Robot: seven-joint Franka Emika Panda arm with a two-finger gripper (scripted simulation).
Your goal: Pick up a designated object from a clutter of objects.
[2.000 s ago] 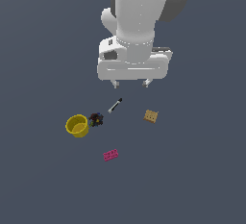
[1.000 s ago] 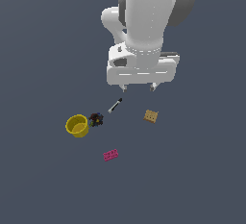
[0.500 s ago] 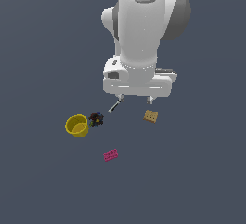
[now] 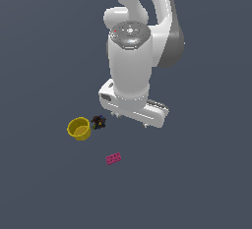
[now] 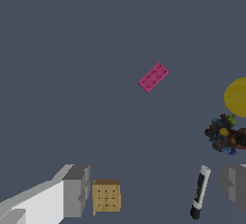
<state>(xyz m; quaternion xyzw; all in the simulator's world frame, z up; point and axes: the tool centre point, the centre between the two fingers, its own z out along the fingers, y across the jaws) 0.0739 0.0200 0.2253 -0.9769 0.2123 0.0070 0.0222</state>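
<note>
The arm has swung lower and toward the pink brick point(image 4: 113, 158), now hiding the tan block point(image 5: 106, 195) and stick point(image 5: 200, 191) in the exterior view. Its gripper point(image 5: 153, 189) hangs spread wide and empty. The brick lies untouched, near the yellow cup point(image 4: 78, 128).

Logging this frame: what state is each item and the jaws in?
Small magenta studded brick: flat, ungrasped.
Yellow cup: upright, mouth up.
Dark multicoloured lump: resting beside the cup.
Black-and-white stick: lying flat.
Tan block: resting near one finger.
Gripper: jaws open, empty.
</note>
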